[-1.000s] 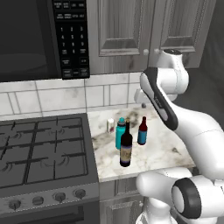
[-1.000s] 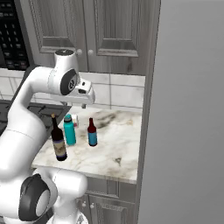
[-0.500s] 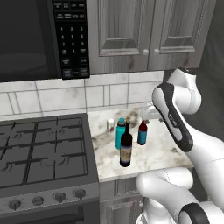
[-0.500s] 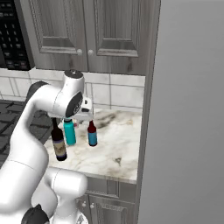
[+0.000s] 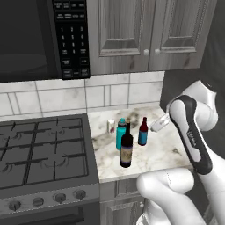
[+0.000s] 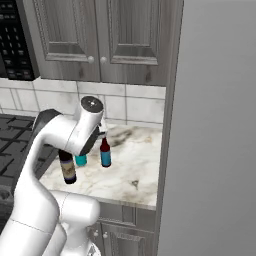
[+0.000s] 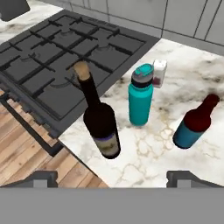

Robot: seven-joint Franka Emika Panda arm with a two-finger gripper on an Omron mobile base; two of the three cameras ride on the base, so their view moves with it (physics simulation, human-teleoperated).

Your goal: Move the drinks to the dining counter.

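Gripper (image 7: 112,175) spread wide, empty, above 4 drinks; descend centred on wine bottle (image 7: 99,118) nearest ahead, avoiding water bottle (image 7: 141,95).

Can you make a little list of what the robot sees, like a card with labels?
place: small marble worktop beside the stove
drinks: wine bottle, teal water bottle, small red-brown bottle, pale carton
all standing: yes
gripper: open, holding nothing, above the worktop's front edge
moved yet: none
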